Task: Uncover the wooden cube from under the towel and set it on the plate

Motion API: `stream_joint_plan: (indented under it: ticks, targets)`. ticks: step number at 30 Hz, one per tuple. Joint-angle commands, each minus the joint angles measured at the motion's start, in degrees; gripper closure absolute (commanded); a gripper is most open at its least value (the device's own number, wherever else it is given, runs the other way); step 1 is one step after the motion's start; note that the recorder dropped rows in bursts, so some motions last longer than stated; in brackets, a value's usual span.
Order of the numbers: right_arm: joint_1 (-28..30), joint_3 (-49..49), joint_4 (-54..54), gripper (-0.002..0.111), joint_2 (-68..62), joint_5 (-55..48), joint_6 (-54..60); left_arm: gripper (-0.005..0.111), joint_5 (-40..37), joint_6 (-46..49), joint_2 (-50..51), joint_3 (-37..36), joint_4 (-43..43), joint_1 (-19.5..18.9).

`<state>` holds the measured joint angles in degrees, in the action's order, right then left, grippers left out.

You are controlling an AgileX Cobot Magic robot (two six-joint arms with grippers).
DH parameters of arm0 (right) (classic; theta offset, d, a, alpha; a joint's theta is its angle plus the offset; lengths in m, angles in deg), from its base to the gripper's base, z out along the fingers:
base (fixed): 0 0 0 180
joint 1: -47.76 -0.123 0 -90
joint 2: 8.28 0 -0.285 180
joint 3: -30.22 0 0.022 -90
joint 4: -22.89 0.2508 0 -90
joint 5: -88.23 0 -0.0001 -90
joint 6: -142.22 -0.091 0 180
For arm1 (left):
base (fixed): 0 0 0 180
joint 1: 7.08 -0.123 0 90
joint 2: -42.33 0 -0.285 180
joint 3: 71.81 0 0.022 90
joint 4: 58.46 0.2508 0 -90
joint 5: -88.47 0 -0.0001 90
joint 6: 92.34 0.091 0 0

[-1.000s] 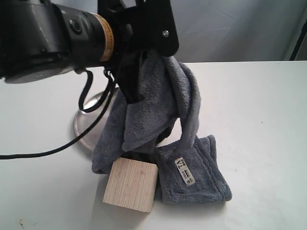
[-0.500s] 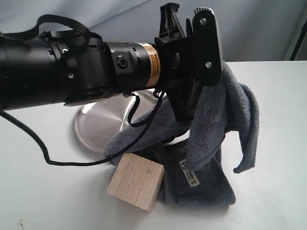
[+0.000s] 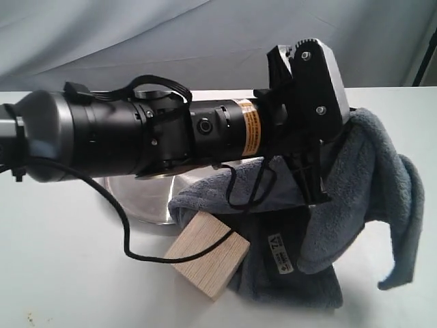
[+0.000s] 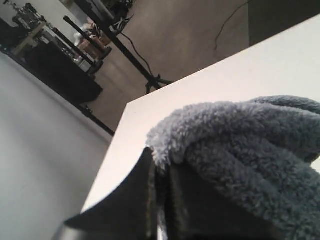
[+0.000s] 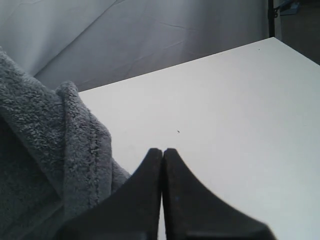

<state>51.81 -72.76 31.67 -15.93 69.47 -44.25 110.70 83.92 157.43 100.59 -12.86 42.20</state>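
The white table [image 3: 61,280] fills the exterior view and carries everything. Across it from the left reaches the left arm [image 3: 130,137], a thick black barrel with an orange-labelled collar near the wrist, held level above the table.

The towel [image 3: 372,171] is fluffy and blue-grey. Its upper part hangs from the left pincer [image 3: 316,195], draping down on the right of that view with one corner dangling free, while its lower part lies bunched on the table. The left wrist view shows the left pincer's dark fingers [image 4: 145,200] drawn narrow with a fold of plush caught between them. So it is clamped on the towel.

The plate [image 3: 140,201], shiny steel, sits on the table behind and beneath the arm, and only its front part shows.

The wooden cube [image 3: 207,254] stands uncovered on the table, pale with fine grain lines and one corner turned toward the camera. It sits just in front of the plate and not on it. On its right side it touches the lying part of the towel.

The right pincer [image 5: 162,160] shows only in its own wrist view. Its two dark fingers are pressed together with nothing between them — towel lies just beside it.

A thin black cable [image 3: 126,236] loops down from the left arm and crosses the cube's top. A small white label [image 3: 281,253] shows on the lying towel.
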Motion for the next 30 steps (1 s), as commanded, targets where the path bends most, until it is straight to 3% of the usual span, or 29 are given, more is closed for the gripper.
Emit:
stream_joint_plan:
  ticks: [1,7,11,16,17,20,24,30]
  targets:
    - [-0.1,0.2,-0.6,0.108,-0.1,0.1,0.3,0.107,2.8,-10.9,2.0,0.0,-1.0,0.2]
    - [-0.1,0.2,-0.6,0.108,-0.1,0.1,0.3,0.107,-2.5,-13.1,3.9,0.5,-1.0,2.0]
    - [-0.1,0.2,-0.6,0.108,-0.1,0.1,0.3,0.098,-4.4,-15.7,5.5,1.9,-2.0,2.3]
    - [-0.1,0.2,-0.6,0.108,-0.1,0.1,0.3,0.054,-4.4,-20.6,7.0,3.6,-2.0,2.3]
    - [-0.1,0.2,-0.6,0.108,-0.1,0.1,0.3,0.04,-4.4,-21.8,7.0,4.0,-2.0,2.3]
    - [-0.1,0.2,-0.6,0.108,-0.1,0.1,0.3,0.021,-6.4,-22.1,6.3,4.0,-2.0,2.3]
    - [-0.1,0.2,-0.6,0.108,-0.1,0.1,0.3,0.018,-20.3,-31.0,0.9,4.0,-7.2,2.3]
    - [-0.1,0.2,-0.6,0.108,-0.1,0.1,0.3,0.018,-49.1,-30.7,-7.3,4.4,-14.7,1.2]
